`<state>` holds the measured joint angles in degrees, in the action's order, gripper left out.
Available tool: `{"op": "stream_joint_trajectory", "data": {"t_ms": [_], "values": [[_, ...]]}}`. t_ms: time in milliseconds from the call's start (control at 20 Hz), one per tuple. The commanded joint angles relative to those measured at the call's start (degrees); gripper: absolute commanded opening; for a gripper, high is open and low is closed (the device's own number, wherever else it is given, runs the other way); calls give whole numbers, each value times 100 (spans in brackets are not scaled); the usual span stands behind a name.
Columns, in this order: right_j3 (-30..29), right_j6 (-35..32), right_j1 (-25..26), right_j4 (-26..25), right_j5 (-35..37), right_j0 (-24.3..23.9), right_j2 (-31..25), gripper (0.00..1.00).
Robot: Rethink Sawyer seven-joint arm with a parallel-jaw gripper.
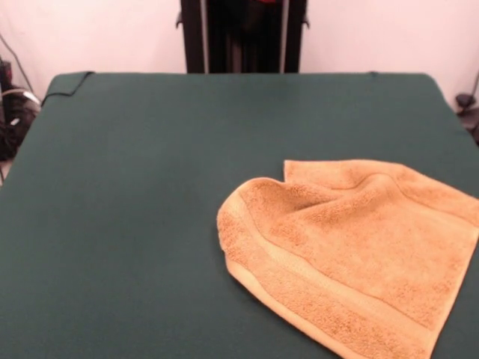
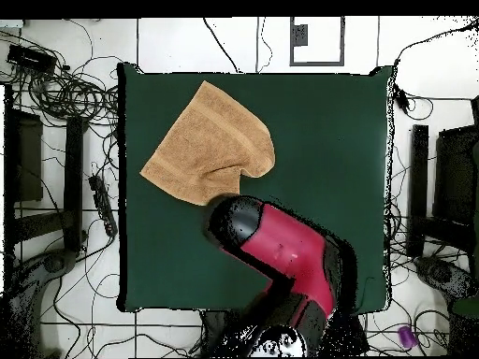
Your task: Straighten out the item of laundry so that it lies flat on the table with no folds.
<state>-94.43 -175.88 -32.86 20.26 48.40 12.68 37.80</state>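
Green table (image 1: 135, 209), rumpled towel (image 1: 352, 254)

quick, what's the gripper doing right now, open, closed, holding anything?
Gripper: cannot be told. Only the arm shows from overhead; the towel lies loose on the table.

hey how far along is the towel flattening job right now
Done: little that shows. The towel lies on the green table, but one corner area is folded over and a ridge wrinkles its top. In hand: nothing; in the overhead view the arm hangs beside the towel, its gripper hidden, and the front view shows none. Left: unfolding that rounded, doubled edge and smoothing the wrinkle so it lies flat.
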Motion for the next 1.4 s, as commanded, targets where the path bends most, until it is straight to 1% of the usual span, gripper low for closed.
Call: {"op": "stream_joint_trajectory", "data": {"t_ms": [50,150,350,600,800,1050,1250,1400], "values": [[-1615,2339,-689,-553,-2645,-1603,-1959,0],[-1738,2196,-786,-800,-3024,-1922,-2357,0],[-1882,1839,-966,-1304,-3394,-2355,-2863,0],[-1845,1346,-959,-1854,-3507,-2568,-3105,0],[-1742,1019,-741,-2128,-3655,-2603,-3146,0],[-1833,579,-474,-2296,-4264,-2890,-3590,0],[-1827,258,-378,-2271,-4485,-2875,-3762,0],[-1711,96,-281,-2132,-4427,-2680,-3686,0]]}}
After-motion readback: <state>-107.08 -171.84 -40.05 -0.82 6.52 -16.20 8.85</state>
